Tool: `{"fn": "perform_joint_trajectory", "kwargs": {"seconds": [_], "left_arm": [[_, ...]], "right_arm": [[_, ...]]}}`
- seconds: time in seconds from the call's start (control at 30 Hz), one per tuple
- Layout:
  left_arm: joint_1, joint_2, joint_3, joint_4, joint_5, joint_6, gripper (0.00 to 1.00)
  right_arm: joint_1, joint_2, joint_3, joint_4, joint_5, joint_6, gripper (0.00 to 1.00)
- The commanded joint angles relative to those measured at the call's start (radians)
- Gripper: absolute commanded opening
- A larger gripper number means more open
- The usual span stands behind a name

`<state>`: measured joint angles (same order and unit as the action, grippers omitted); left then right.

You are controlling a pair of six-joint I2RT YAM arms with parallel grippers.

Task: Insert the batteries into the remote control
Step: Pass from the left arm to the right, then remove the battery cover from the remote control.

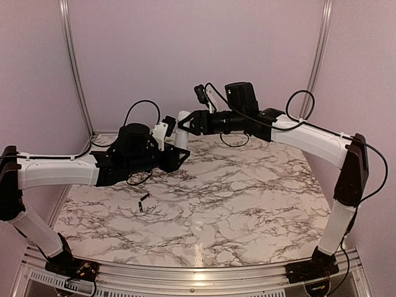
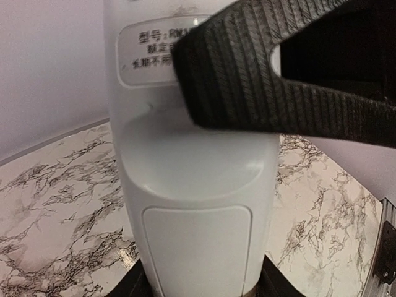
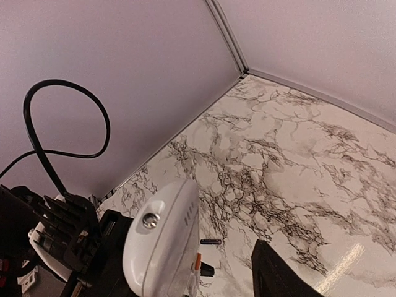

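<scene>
Batteries: the batteries (image 1: 144, 200) lay close together on the marble table (image 1: 260, 204), left of middle and clear of both arms.
Left gripper: the left gripper (image 1: 179, 154) was clamped on the lower end of the remote control (image 1: 182, 135). Its wrist view showed a dark finger (image 2: 133, 286) at each side of the casing.
Remote control: it was held upright above the table's far half, its back towards the left wrist camera. A printed label (image 2: 148, 52) sat near the top and a closed panel (image 2: 198, 247) lower down.
Right gripper: the right gripper (image 1: 187, 122) was at the remote's upper end, spread wide. One ribbed finger (image 2: 247, 74) crossed the back by the label, though whether it touched could not be told. The other finger (image 3: 278, 272) stood apart from the casing.
Walls: plain lilac walls (image 1: 185, 49) stood behind.
</scene>
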<state>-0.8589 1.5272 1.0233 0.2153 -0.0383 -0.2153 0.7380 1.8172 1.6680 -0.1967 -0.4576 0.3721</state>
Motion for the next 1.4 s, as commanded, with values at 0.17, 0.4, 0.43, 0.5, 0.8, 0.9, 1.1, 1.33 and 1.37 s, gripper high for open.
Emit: {"fn": "perform_joint_trajectory", "kwargs": {"seconds": [0.17,0.4,0.43,0.5,0.8,0.9,1.1,1.33,1.37], "left_arm": [[-0.02,0.033,0.054,-0.039,-0.051,0.026,0.17],[-0.025,0.056,0.081,-0.066,-0.079,0.031,0.16],[-0.027,0.059,0.082,-0.065,-0.079,0.031,0.16],[-0.028,0.062,0.084,-0.065,-0.077,0.029,0.16],[-0.025,-0.026,0.016,-0.065,-0.025,0.055,0.85],[-0.022,-0.098,-0.031,-0.093,-0.009,0.102,0.99],[-0.02,-0.23,-0.165,-0.108,-0.03,0.189,0.99],[-0.094,-0.334,-0.401,0.078,-0.017,0.391,0.97],[-0.112,-0.339,-0.425,0.097,-0.019,0.426,0.96]], "right_arm": [[0.007,0.035,0.033,0.008,0.014,0.022,0.42],[0.007,0.051,0.026,0.038,0.004,0.04,0.37],[0.008,0.052,0.025,0.039,0.004,0.042,0.35],[0.007,0.056,0.025,0.044,0.0,0.043,0.3],[-0.036,0.02,-0.083,0.128,-0.115,0.072,0.0],[-0.07,-0.02,-0.204,0.204,-0.214,0.088,0.0],[-0.1,-0.078,-0.336,0.221,-0.325,0.044,0.0],[-0.1,-0.09,-0.487,0.312,-0.431,0.089,0.0],[-0.101,-0.093,-0.506,0.325,-0.438,0.098,0.0]]}}
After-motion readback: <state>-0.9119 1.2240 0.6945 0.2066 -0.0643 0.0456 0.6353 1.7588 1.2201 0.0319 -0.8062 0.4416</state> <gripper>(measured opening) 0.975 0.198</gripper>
